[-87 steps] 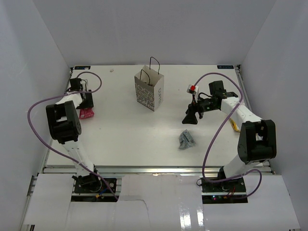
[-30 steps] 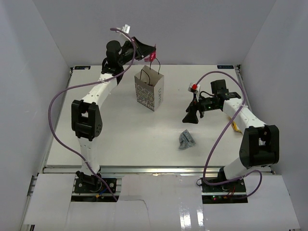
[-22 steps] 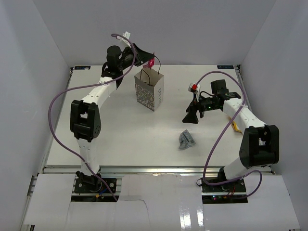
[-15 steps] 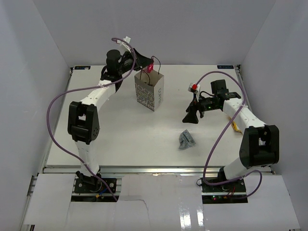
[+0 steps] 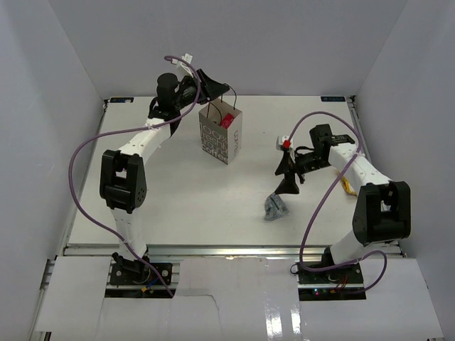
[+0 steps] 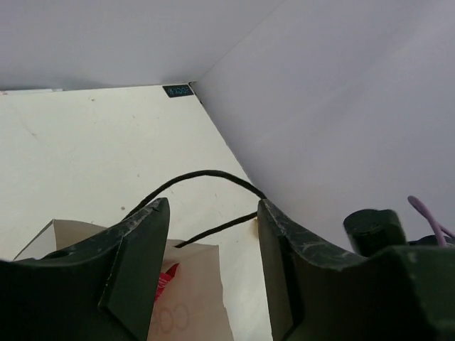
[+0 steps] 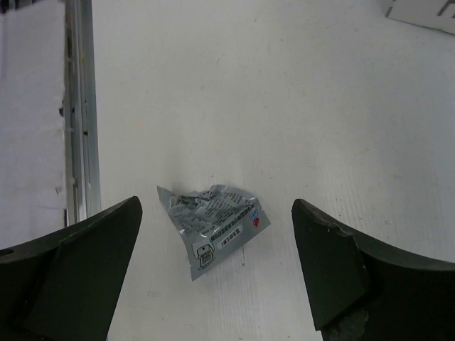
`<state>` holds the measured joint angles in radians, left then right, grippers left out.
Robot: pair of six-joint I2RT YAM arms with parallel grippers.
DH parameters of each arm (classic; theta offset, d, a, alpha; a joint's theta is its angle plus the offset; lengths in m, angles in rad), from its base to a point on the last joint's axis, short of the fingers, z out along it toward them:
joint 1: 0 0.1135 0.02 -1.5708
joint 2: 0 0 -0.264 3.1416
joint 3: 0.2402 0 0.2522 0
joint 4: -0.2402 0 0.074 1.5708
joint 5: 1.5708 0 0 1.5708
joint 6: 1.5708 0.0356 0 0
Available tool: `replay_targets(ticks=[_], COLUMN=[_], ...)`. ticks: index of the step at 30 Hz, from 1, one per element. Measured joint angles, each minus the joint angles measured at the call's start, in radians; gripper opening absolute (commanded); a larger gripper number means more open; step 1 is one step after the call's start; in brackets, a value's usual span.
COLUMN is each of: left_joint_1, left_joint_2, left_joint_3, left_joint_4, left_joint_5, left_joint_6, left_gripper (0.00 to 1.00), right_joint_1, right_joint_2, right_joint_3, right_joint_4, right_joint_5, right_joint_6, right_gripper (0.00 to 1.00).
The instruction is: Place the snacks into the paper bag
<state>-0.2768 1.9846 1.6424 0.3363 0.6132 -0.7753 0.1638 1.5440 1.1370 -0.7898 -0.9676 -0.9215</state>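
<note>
The matte white worktop sat inside a plain enclosure, with smooth pale grey walls rising at the back and at both sides and a ribbed metal rail running along its near edge. Toward the back stood the paper bag, boxy and creased, grey-white with dark lettering on its face and thin black loop handles arching over its open mouth. A red snack showed just inside that mouth. The left end effector hung right above the bag, its dark scuffed fingers parted with nothing between them. The right end effector hovered over a crinkled silver-grey foil snack lying flat on the worktop, its jaws spread wide to either side of the packet and clear of it. A yellow snack peeked out beside the right forearm, near the right edge. The bag stood well apart from the side walls and from the silver-grey packet, which lay nearer the rail.
</note>
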Motion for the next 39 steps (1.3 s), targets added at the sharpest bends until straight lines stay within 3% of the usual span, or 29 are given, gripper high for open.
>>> replay_targets(ticks=[4,8,13,18,19,23,26,27,33,39], left_joint_1=[0.000,0.000,0.000,0.003,0.005,0.017,0.020,0.020,0.021,0.020], left_joint_2=[-0.009,-0.068,-0.251,-0.590,-0.660,-0.922,-1.038,-1.069,-1.180,-1.215], left_joint_3=[0.031,0.035,-0.012,-0.238,-0.297,-0.540,-0.666,-0.708,-0.890,-0.948], left_joint_4=[-0.002,-0.037,-0.187,-0.329,-0.346,-0.405,-0.457,-0.470,-0.560,-0.571], left_joint_5=[-0.005,-0.025,-0.146,-0.378,-0.417,-0.554,-0.610,-0.622,-0.654,-0.656], left_joint_6=[0.006,0.059,0.239,0.425,0.446,0.484,0.477,0.469,0.399,0.336], left_gripper=[0.65,0.68,0.75,0.86,0.89,0.89,0.89,0.89,0.89,0.89], right_joint_1=[0.004,0.038,0.164,0.291,0.307,0.330,0.330,0.329,0.331,0.341], right_joint_2=[0.040,0.050,0.057,0.085,0.098,0.172,0.206,0.211,0.219,0.219], right_joint_3=[0.006,-0.016,-0.068,-0.098,-0.097,-0.069,-0.060,-0.060,-0.053,-0.033], right_joint_4=[-0.275,-0.396,-0.372,-0.258,-0.230,-0.166,-0.133,-0.128,-0.128,-0.130], right_joint_5=[0.008,0.091,0.240,0.343,0.359,0.420,0.471,0.485,0.512,0.489], right_joint_6=[-0.466,-0.789,-0.959,-0.974,-0.967,-0.937,-0.927,-0.926,-0.912,-0.871], right_gripper=[0.90,0.91,0.95,1.00,0.94,0.88,0.80,0.72,0.43,0.21])
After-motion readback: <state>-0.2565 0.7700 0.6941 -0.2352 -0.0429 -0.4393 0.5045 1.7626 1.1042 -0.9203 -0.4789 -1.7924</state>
